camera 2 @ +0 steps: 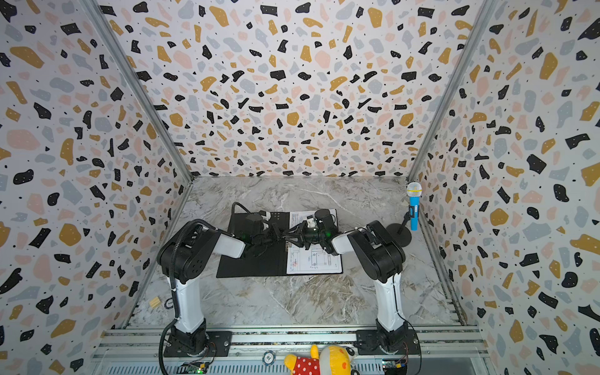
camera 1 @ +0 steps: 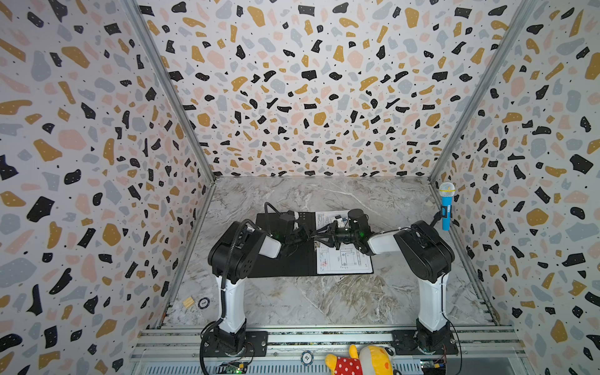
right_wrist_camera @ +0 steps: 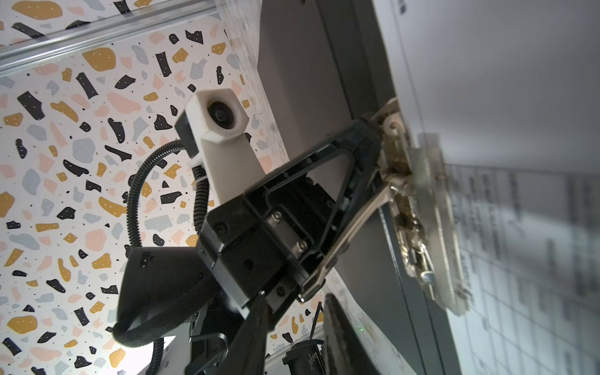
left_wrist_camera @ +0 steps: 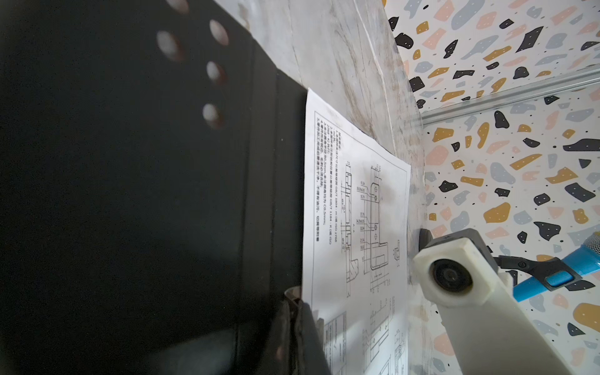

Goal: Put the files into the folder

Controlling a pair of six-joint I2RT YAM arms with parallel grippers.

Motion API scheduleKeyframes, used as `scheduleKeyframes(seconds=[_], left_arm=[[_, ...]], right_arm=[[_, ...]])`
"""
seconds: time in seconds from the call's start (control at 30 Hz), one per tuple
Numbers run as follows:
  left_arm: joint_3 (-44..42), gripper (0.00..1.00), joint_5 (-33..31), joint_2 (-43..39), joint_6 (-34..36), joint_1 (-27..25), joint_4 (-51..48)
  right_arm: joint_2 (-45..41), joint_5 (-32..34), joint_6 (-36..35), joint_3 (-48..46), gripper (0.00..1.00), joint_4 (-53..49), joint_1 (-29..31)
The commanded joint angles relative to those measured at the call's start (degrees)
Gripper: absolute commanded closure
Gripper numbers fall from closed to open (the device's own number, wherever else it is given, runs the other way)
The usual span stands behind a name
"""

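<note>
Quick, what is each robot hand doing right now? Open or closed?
Left gripper: closed, pinching the metal clip of the folder.
Right gripper: open, holding nothing.

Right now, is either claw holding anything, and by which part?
The left gripper is shut on the metal spine clip of the folder; the right gripper is open, holding nothing.

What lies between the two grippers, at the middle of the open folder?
A metal spine clip on the folder, beside the paper sheets; the right wrist view shows it best.
</note>
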Motion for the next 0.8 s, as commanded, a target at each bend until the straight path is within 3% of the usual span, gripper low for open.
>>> scheduleKeyframes(seconds=[0.0, 0.77], left_arm=[[-0.9, 0.96, 0.1, -1.3, 0.5, -0.5, -1.7], [-0.8, 0.96, -0.1, -2.5, 0.9, -0.7, -2.8]], right_arm=[[0.2, -1.2, 1.7, 0.7, 0.7, 3.2, 0.6], [0.4, -1.4, 4.1, -1.6, 0.72, 6.4, 1.3]])
